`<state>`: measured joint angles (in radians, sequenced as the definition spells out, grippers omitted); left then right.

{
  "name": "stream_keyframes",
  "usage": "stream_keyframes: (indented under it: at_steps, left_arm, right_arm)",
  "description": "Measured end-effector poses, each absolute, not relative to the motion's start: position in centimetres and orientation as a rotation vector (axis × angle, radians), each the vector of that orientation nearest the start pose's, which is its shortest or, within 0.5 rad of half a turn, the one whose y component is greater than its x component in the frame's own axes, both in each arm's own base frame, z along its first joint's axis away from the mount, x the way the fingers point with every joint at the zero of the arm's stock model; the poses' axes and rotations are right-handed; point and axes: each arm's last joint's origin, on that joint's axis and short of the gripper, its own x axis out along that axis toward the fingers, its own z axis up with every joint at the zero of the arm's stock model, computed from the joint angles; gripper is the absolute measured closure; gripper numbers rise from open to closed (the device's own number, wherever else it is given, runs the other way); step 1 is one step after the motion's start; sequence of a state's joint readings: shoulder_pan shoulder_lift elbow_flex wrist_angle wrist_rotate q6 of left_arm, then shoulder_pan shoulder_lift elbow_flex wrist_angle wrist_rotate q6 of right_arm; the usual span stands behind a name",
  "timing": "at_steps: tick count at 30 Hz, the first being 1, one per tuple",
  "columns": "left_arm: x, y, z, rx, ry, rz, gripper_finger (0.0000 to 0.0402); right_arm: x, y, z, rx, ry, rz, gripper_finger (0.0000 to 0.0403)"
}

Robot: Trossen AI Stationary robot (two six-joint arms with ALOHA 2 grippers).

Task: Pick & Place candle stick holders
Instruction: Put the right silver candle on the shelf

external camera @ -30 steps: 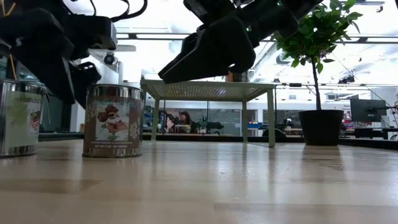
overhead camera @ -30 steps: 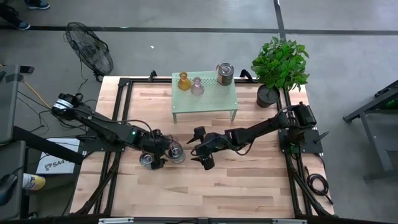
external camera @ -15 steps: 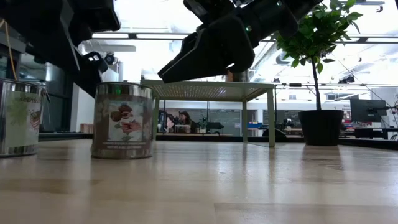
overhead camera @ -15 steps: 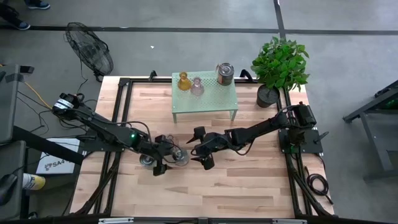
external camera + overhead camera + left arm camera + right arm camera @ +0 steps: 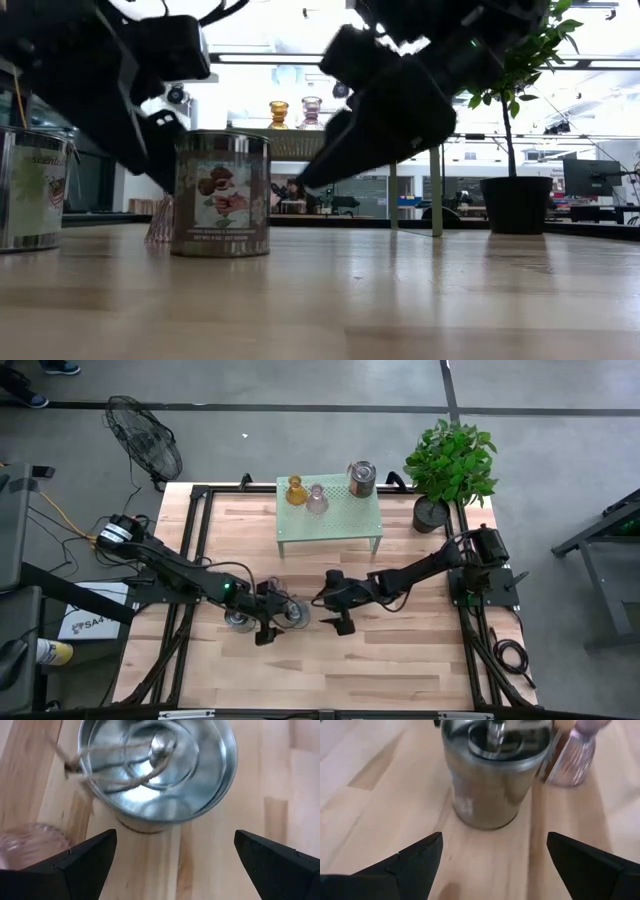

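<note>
A silvery metal holder with a picture label (image 5: 222, 193) stands on its base on the table; it also shows in the high view (image 5: 293, 614). My left gripper (image 5: 175, 860) is open beside it, with the rim ahead of the fingertips. My right gripper (image 5: 495, 865) is open and faces the same holder (image 5: 492, 775) from the table's right. A pale pink glass holder (image 5: 570, 760) stands just behind it. A second silvery holder (image 5: 35, 190) stands to the left. An amber holder (image 5: 295, 490), a pink one (image 5: 317, 498) and a silvery one (image 5: 361, 477) stand on the green stand (image 5: 340, 520). My left gripper slants down from the table's left. In the low view one of its fingers (image 5: 155, 150) stands right beside the labelled holder's side (image 5: 180, 170). I cannot tell whether it touches. The holder stands upright on the table.
A potted plant (image 5: 447, 465) stands at the table's far right corner. A fan (image 5: 145, 445) stands on the floor beyond the far left corner. Bare wood lies along the near edge (image 5: 330, 680).
My left gripper has gone toward the table's right and near edges. The labelled silvery holder has slid the same way, staying upright, while the other silvery holder kept its place. My right gripper has dipped lower and drawn slightly toward the right.
</note>
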<state>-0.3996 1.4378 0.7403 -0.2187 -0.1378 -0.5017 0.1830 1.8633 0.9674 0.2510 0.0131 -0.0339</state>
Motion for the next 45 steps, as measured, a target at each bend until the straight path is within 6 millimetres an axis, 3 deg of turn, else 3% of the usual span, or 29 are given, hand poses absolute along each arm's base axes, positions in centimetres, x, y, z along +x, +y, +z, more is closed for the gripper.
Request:
stream_keyframes:
  at_steps: [5, 9, 15, 22, 38, 45]
  left_arm:
    - [25.4, -10.3, 17.6, -0.213, 0.891, -0.031, 0.0005]
    - [25.6, -10.3, 17.8, -0.204, 0.87, -0.024, 0.0005]
    - [25.6, -10.3, 17.8, -0.2, 0.858, -0.023, 0.0005]
    - [25.7, -10.3, 17.9, -0.206, 0.845, -0.021, 0.0005]
    - [26.0, -10.3, 18.2, -0.207, 0.799, 0.005, 0.0005]
    - [26.0, -10.4, 18.2, -0.202, 0.799, -0.008, 0.0005]
  right_arm:
    - [35.9, 7.6, 13.4, -0.037, 0.482, 0.154, 0.0048]
    - [35.9, 8.1, 11.7, -0.052, 0.475, 0.118, 0.0048]
    - [38.2, 8.6, 10.7, -0.035, 0.501, 0.074, 0.0026]
    - [40.2, 9.5, 10.6, -0.052, 0.53, 0.138, 0.0004]
    - [41.3, 10.4, 10.5, 0.042, 0.37, 0.126, 0.0003]
    - [42.6, 11.2, 8.8, 0.069, 0.317, 0.123, 0.0006]
